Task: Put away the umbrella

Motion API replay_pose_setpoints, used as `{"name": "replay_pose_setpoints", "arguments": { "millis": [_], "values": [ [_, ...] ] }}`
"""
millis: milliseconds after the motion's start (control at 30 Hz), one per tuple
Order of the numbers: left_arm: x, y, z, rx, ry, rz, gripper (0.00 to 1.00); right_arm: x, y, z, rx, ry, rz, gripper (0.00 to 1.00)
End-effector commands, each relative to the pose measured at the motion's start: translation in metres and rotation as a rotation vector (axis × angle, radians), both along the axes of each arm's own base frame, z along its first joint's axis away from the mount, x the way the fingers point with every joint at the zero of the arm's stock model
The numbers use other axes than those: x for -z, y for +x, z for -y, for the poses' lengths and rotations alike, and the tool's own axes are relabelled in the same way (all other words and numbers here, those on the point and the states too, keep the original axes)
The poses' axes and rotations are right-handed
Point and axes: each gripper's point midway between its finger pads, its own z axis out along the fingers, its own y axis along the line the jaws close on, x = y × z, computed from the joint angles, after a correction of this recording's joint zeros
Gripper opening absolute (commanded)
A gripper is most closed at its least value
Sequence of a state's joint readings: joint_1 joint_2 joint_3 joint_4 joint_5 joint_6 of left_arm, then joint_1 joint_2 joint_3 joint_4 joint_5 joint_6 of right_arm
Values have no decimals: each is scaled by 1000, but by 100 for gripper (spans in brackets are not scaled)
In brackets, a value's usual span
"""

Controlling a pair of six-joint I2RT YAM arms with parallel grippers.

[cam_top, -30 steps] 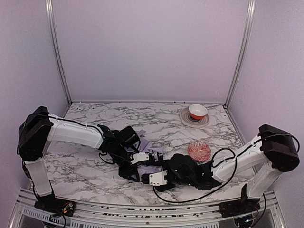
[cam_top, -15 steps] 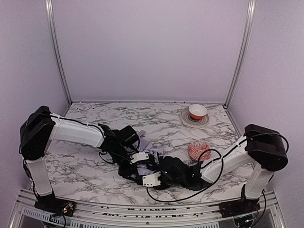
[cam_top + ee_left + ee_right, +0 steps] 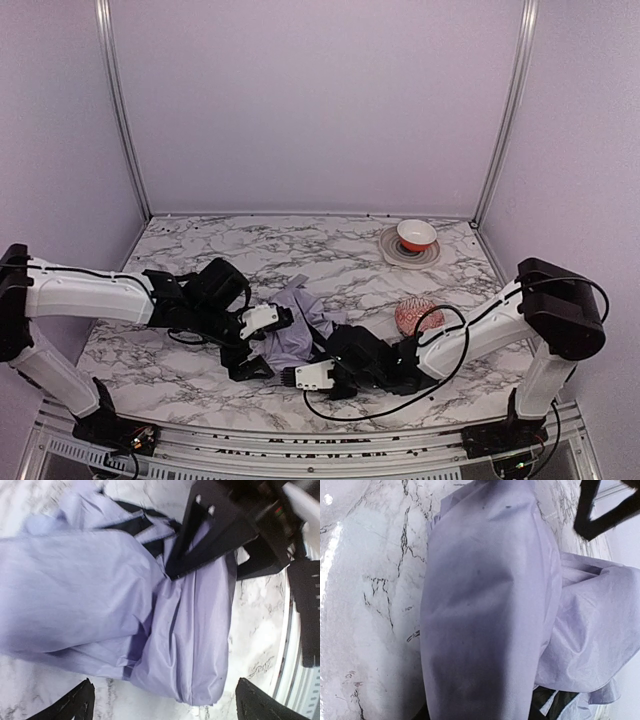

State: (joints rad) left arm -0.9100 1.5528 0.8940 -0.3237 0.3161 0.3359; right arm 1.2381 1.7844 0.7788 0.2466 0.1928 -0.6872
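Note:
The umbrella (image 3: pixel 295 335) lies collapsed on the marble table, a crumpled bundle of pale lavender fabric with black showing at its folds. My left gripper (image 3: pixel 262 343) stands open just left of it; in the left wrist view the left gripper (image 3: pixel 167 705) shows two black fingertips (image 3: pixel 75 705) wide apart, short of the umbrella (image 3: pixel 190 630) and not touching it. My right gripper (image 3: pixel 305 365) is at the bundle's near side, jaws closed round it. In the right wrist view the umbrella (image 3: pixel 485 605) fills the middle of the frame and covers nearly all of the right gripper (image 3: pixel 480 707).
A red patterned bowl (image 3: pixel 419 318) sits close behind the right forearm. At the back right a red and white bowl (image 3: pixel 416 236) rests on a grey plate (image 3: pixel 390 250). The table's metal front rail (image 3: pixel 295 630) runs on the near side of the umbrella.
My left gripper let go of the umbrella, opened wide and drew back to the left. My right gripper lowered onto the bundle and its jaws narrowed round it.

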Motion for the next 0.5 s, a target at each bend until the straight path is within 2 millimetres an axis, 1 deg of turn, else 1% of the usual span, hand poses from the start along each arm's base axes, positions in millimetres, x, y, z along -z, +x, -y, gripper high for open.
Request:
{"name": "replay_pose_setpoints", "arguments": {
  "millis": [0,133,167,233,300,367,400,433,467],
  "values": [
    [-66,23,-2,-81,-252,296,99,51,-30,35,22,-193,-245,21],
    [-113,11,-19,-77,-469,497,99,60,-41,40,51,-244,-412,20],
    [-121,5,-22,-58,-502,535,99,61,-43,41,61,-255,-471,20],
    [-128,-8,-26,-17,-525,601,97,61,-46,40,93,-272,-604,20],
    [-125,-19,-28,24,-508,655,91,63,-47,43,137,-298,-728,19],
    [-118,-25,-26,47,-465,677,78,65,-47,47,171,-312,-832,17],
    [-113,-27,-24,60,-439,671,72,65,-48,49,183,-315,-875,17],
    [-108,-30,-21,82,-409,668,68,63,-50,48,182,-306,-936,17],
    [-99,-34,-20,109,-362,653,66,61,-52,48,186,-303,-982,17]
  ]
}}
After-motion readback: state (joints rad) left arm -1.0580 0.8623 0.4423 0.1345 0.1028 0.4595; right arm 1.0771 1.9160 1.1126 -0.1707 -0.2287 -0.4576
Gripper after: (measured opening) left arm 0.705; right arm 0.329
